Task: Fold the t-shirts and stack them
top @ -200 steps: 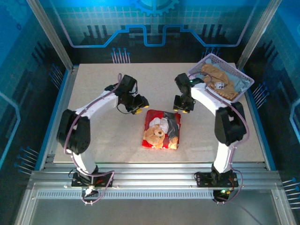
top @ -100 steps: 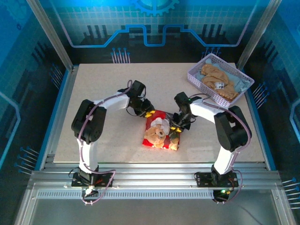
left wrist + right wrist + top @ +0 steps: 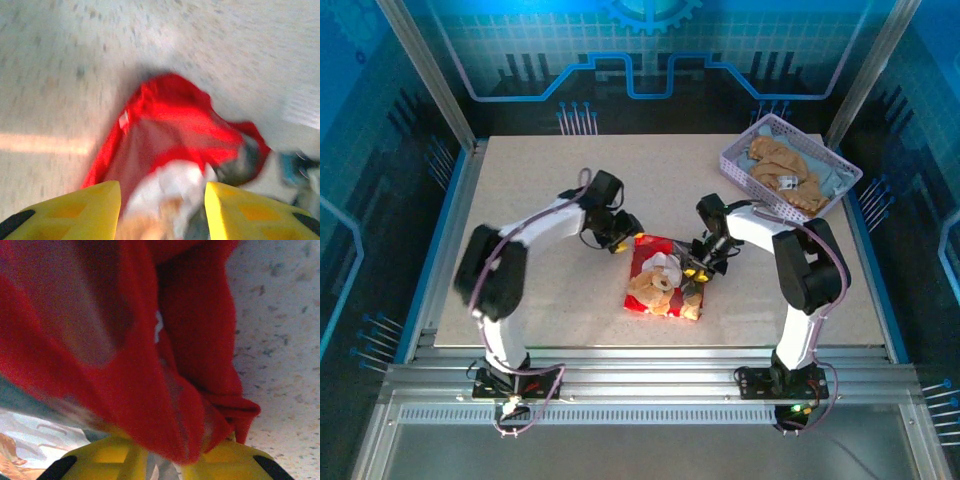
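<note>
Pinching the right edge of the red t-shirt [image 3: 665, 278], the right claw [image 3: 165, 452] is clamping a bunched fold of red cloth between its yellow fingers; the left claw [image 3: 620, 238] is standing spread at the shirt's far left corner, gripping nothing, with the cloth lying just beyond its tips. The shirt is sitting folded near the middle of the tabletop [image 3: 540, 290], bear print up; tan and pale blue shirts [image 3: 782, 170] are lying in the basket [image 3: 745, 180] at the far right. Doing this fold well probably means taking both corners evenly and carrying the edge across low, so nothing is bunching. Both arms are bending inward from their bases, wrists tipping down at the cloth.
</note>
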Available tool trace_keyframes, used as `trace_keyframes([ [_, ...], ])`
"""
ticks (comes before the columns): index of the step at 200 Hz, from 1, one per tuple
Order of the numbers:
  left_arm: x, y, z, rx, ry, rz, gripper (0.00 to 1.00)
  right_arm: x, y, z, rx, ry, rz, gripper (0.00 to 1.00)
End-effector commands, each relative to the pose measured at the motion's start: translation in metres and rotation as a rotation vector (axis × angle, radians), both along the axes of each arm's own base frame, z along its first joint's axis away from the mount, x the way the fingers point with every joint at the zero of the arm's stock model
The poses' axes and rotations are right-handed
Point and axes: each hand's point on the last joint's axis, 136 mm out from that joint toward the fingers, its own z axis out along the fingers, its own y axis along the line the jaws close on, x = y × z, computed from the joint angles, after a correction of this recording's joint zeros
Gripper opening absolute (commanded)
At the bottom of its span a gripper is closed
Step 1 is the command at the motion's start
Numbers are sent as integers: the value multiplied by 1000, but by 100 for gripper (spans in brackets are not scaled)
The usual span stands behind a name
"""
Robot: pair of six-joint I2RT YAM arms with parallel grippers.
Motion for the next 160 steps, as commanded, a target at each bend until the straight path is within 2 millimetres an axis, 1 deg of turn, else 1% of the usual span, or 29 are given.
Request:
trace_keyframes([
  [1,-60,-7,8,-127,164,145,50,12,-5,-26,-21,25,-52,25],
  [23,-103,-25,-4,-210,257,243,52,11,-4,-25,17,66,-108,27],
  [36,-114,-44,-9,-268,269,295,54,12,-2,-21,42,68,-118,29],
  [51,-124,-66,-17,-294,283,329,57,15,-1,-13,68,53,-116,30],
  [66,-133,-86,-31,-314,307,372,58,20,0,-4,102,42,-111,30],
  [78,-140,-96,-43,-328,323,414,59,24,-1,4,126,33,-116,31],
  [85,-141,-101,-49,-342,320,445,59,27,-3,10,132,24,-120,31],
  [97,-137,-108,-53,-374,286,483,60,33,-7,24,142,-13,-122,33],
  [109,-129,-115,-51,-396,238,492,61,37,-11,38,148,-53,-116,34],
  [123,-123,-123,-52,-395,226,488,62,38,-14,50,163,-77,-115,35],
  [149,-117,-136,-56,-408,213,507,61,32,-17,61,194,-87,-124,35],
  [160,-112,-141,-52,-432,185,519,58,29,-20,63,199,-90,-127,35],
])
